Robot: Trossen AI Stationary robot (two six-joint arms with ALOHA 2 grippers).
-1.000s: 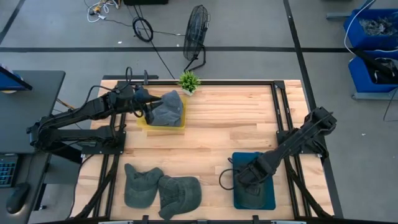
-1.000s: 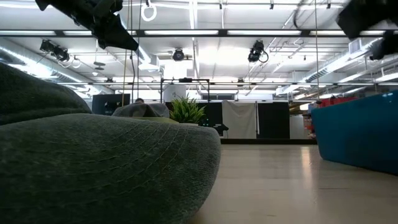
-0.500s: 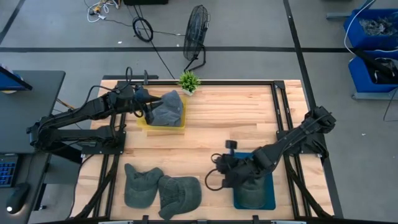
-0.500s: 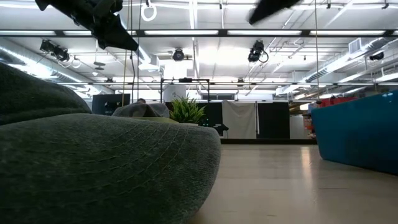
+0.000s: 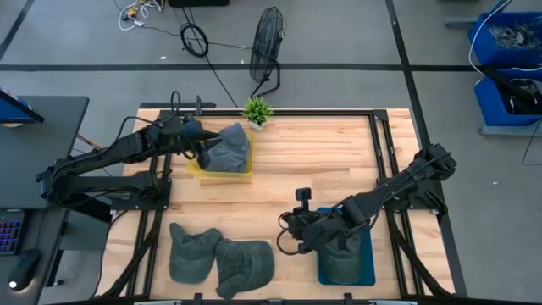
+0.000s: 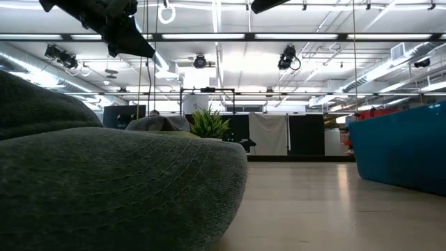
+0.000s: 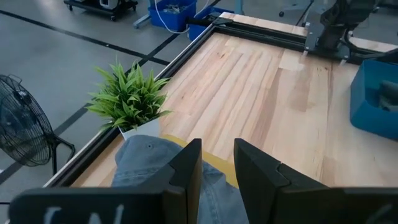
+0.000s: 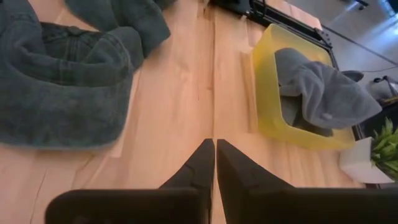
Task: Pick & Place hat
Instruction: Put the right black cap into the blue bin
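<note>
- Two dark green hats [image 5: 222,259] side by side at the table's front edge, left of centre.
- Right gripper [image 5: 288,240], fingers together and empty, above bare wood between those hats and the blue bin [image 5: 366,269].
- Grey hat [image 5: 229,146] in the yellow bin [image 5: 222,172] farther back.
- Left gripper [image 5: 203,148], fingers slightly apart, just beside that hat.
- Potted plant [image 5: 257,110] at the far edge.

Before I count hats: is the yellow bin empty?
No. A grey hat sits in the yellow bin, bulging over its rim; the left pincer hovers beside it.
</note>
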